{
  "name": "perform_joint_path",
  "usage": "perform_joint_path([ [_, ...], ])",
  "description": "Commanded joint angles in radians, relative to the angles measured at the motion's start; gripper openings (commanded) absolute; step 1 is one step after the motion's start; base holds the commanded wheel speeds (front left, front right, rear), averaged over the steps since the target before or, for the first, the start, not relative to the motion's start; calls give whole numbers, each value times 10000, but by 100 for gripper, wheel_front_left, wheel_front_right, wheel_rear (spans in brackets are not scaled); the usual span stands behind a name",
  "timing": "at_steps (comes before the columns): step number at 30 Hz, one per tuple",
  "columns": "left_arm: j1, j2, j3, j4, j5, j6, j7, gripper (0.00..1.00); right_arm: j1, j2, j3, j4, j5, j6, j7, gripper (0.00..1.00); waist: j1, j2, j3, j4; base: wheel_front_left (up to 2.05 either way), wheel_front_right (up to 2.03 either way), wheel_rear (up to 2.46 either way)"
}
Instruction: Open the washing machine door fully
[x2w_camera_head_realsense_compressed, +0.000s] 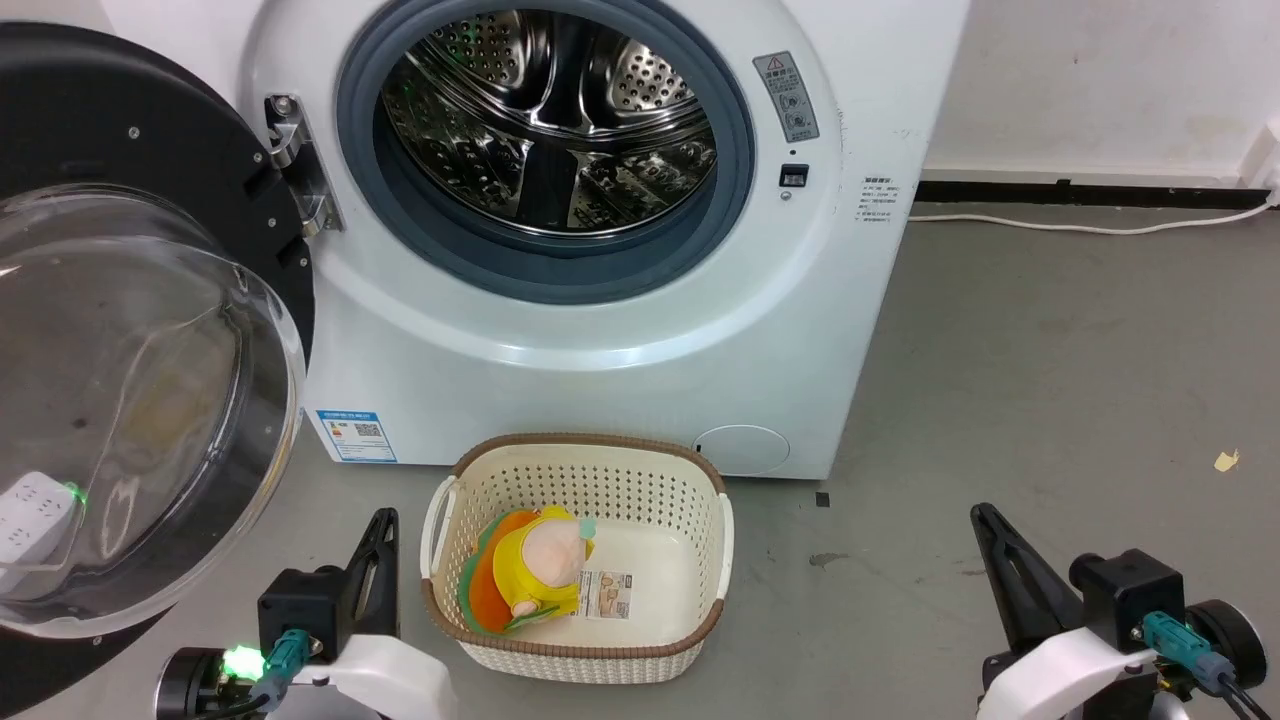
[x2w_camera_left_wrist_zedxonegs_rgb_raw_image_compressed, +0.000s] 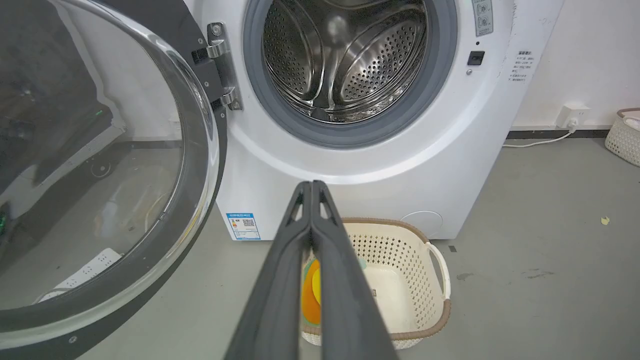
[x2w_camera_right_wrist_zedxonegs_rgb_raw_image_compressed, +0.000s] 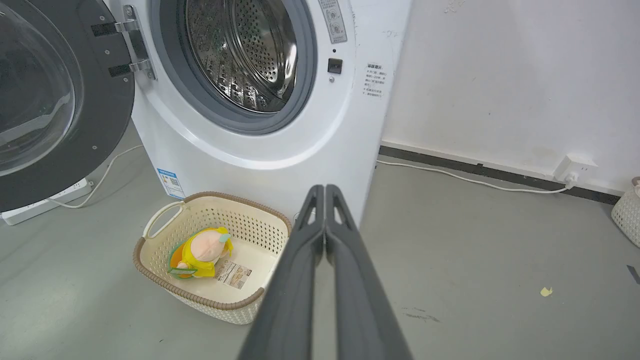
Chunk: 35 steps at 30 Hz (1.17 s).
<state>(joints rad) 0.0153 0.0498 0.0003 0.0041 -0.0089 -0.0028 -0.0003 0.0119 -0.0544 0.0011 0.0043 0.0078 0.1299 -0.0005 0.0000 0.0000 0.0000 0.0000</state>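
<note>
washing machine door (x2w_camera_head_realsense_compressed: 140, 350) stands swung wide out to the left of the washing machine (x2w_camera_head_realsense_compressed: 600, 370). its inner side and bulging glass face the robot, and it hangs off the hinge (x2w_camera_head_realsense_compressed: 295, 165) well clear of the opening. the steel drum (x2w_camera_head_realsense_compressed: 550, 120) and grey gasket (x2w_camera_head_realsense_compressed: 560, 285) lie fully exposed. by my reading the job is done or all but done. whether the hinge has any travel left i cannot tell from these views. if it has, only a small outward nudge on the door's rim would be needed.

the grey floor (x2w_camera_head_realsense_compressed: 1050, 400) is open to the right of the machine, which gives good room for the right arm. the left side is tight: the door's lower rim overhangs the space just beside the left arm. a cream basket (x2w_camera_head_realsense_compressed: 590, 490) sits on the floor just in front of the machine, between the two arms, with a yellow soft toy (x2w_camera_head_realsense_compressed: 535, 565) inside.

left gripper (x2w_camera_head_realsense_compressed: 383, 525) and right gripper (x2w_camera_head_realsense_compressed: 990, 530) sit low and near the robot, well apart from the door. each has its fingers pressed together on nothing. a white power strip (x2w_camera_right_wrist_zedxonegs_rgb_raw_image_compressed: 45, 200) lies on the floor by the door's far side, a thing to mind.
</note>
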Motion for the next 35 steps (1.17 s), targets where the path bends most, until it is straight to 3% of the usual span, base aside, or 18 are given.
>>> perform_joint_path([
  [1, -153, 5, -3, -41, 89, 28, 3, 0, -119, 41, -11, -43, -78, 8, 5, 0, 0, 0, 0, 0, 0, 0, 0],
  [35, -153, 5, -3, -41, 89, 28, 3, 0, -119, 41, -11, -43, -78, 8, 5, 0, 0, 0, 0, 0, 0, 0, 0],
])
